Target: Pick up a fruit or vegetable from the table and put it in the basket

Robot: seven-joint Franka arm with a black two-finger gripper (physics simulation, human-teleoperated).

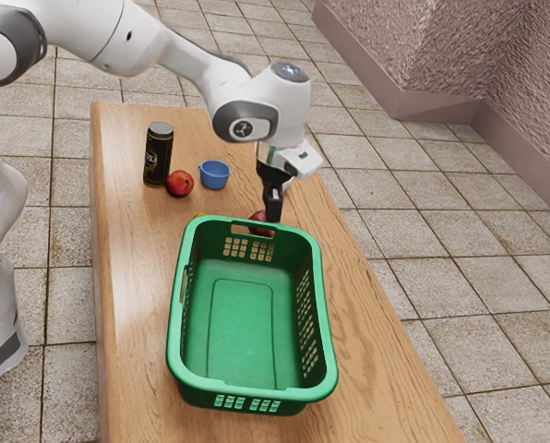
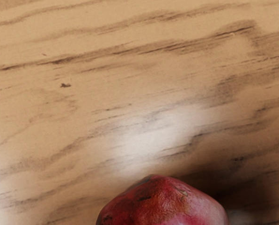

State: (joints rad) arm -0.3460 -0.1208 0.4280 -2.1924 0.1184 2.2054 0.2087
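Observation:
The gripper (image 1: 273, 209) points down just beyond the basket's far rim in the exterior view, low over the table. A dark red fruit (image 1: 258, 217) lies right by its tip, partly hidden behind the rim. In the wrist view the red fruit (image 2: 163, 204), with a rough skin, is at the lower edge, just under the hand. Whether the gripper touches or holds it cannot be made out. The green basket (image 1: 176, 314) stands on the table with nothing inside it.
A second red fruit (image 1: 180, 184) sits between a black can (image 1: 159, 155) and a small blue cup (image 1: 214, 174), at the table's far end. A bit of something yellow (image 1: 199, 216) peeks out behind the basket's rim. The wooden table (image 1: 386, 369) extends along the basket's right side in the exterior view.

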